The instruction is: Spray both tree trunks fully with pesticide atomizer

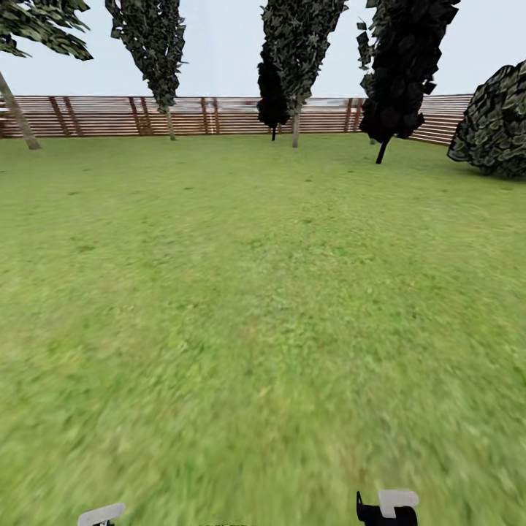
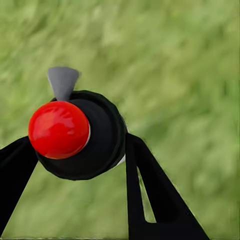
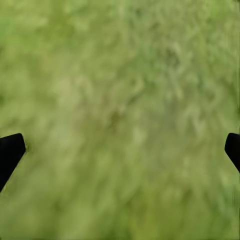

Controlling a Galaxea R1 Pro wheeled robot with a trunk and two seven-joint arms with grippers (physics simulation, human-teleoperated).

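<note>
My left gripper (image 2: pixel 78 145) is shut on the pesticide atomizer (image 2: pixel 95 135), a black body with a round red cap and a grey nozzle tab, held over grass between the two black fingers (image 2: pixel 150 185). My right gripper (image 3: pixel 123 146) stands open above bare lawn, with nothing between its tips. In the head view, a tree with a bare pale tree trunk (image 1: pixel 16 111) and jagged green foliage high up stands at the far left by the fence. Bits of my left arm (image 1: pixel 101 513) and right arm (image 1: pixel 387 508) peek in at the bottom edge.
Wide green lawn (image 1: pixel 256 307) stretches ahead to a brown slat fence (image 1: pixel 219 115). Along it stand two leafy trees with thin pale stems (image 1: pixel 169 120) (image 1: pixel 296 124), black-foliaged trees (image 1: pixel 400 80) and a round dark bush (image 1: pixel 497 124) at the right.
</note>
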